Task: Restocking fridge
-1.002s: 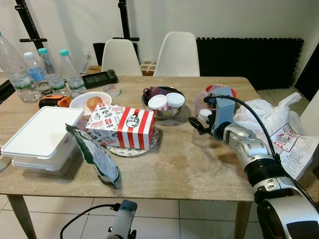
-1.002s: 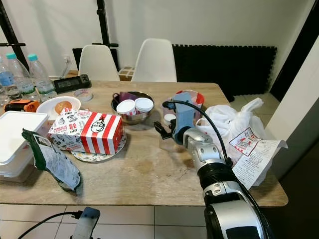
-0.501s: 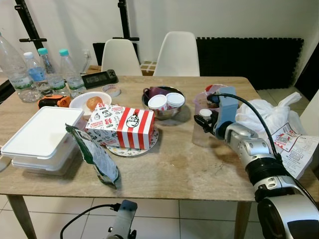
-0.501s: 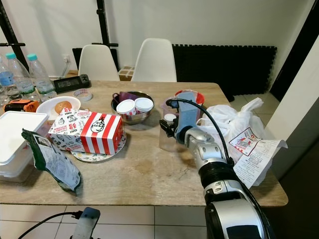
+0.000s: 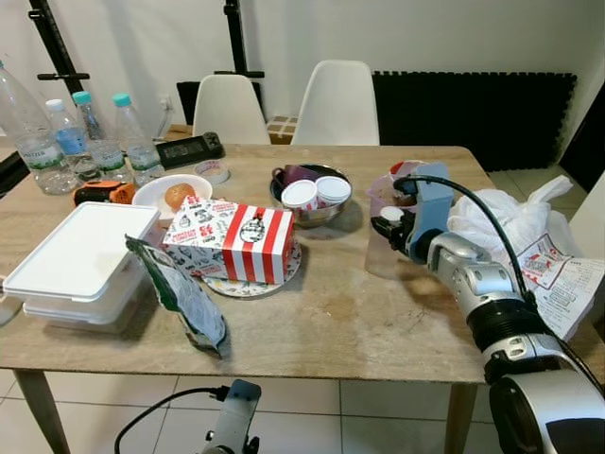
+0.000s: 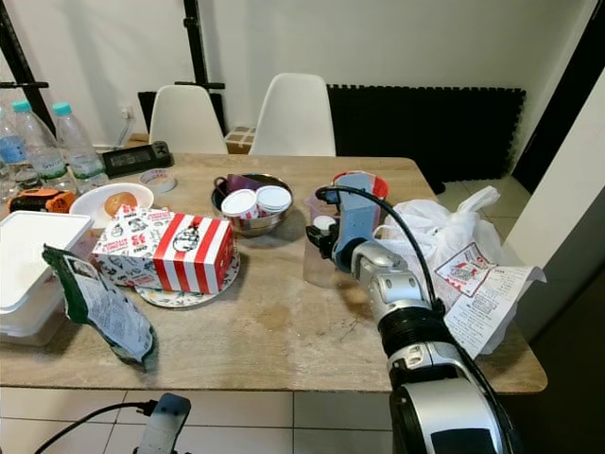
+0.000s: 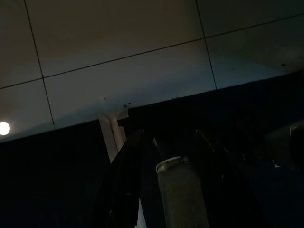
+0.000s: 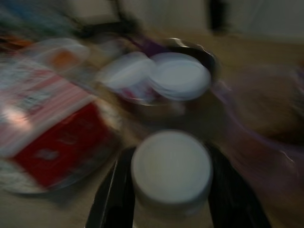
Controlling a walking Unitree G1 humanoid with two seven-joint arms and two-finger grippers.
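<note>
Bare wooden tabletop (image 5: 331, 322) is lying open toward the near edge, while a steel bowl of white-lidded cups (image 5: 312, 196) and a crumpled white plastic bag (image 5: 506, 222) are crowding the right gripper (image 5: 389, 230).

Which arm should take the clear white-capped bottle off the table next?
Right, most likely. The right gripper already has its jaws on either side of the white-capped bottle at the table's right end. The left gripper hangs low, under the table edge, far from it.

box (image 5: 251, 242): red-white stripes | chairs (image 5: 337, 102): white | bottle caps (image 5: 121, 99): teal | table (image 5: 331, 322): beige wood
</note>
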